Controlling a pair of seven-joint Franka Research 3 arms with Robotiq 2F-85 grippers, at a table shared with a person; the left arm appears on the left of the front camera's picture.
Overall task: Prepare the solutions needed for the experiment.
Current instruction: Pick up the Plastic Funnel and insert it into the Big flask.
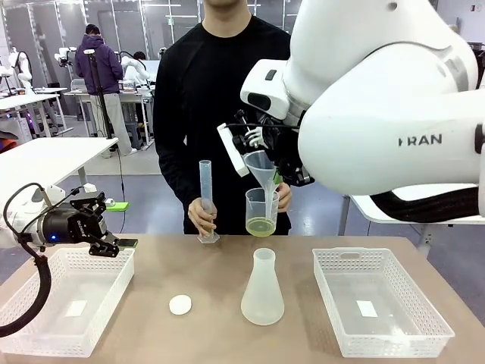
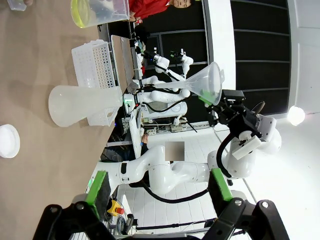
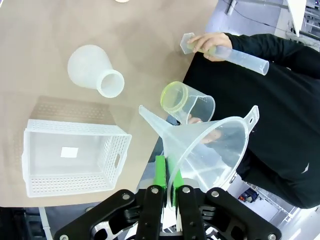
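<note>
The solutions [image 1: 261,225] are a shallow yellow-green layer in a clear beaker [image 1: 261,211] that the person holds up at the far side; the beaker [image 3: 183,101] also shows in the right wrist view. My right gripper [image 1: 278,176] is shut on the rim of a clear funnel [image 1: 260,170], held in the air with its spout in front of the beaker. The funnel [image 3: 212,145] sits between the green pads [image 3: 160,172]. The person's other hand steadies a graduated cylinder [image 1: 206,201] on the table. An empty conical flask [image 1: 263,288] stands mid-table. My left gripper [image 1: 115,244] hangs open over the left basket.
White mesh baskets stand at the left [image 1: 30,315] and right [image 1: 390,334] of the table. A small white disc [image 1: 180,305] lies left of the flask. In the left wrist view the flask [image 2: 85,104] and disc [image 2: 8,141] lie ahead of the open fingers [image 2: 98,185].
</note>
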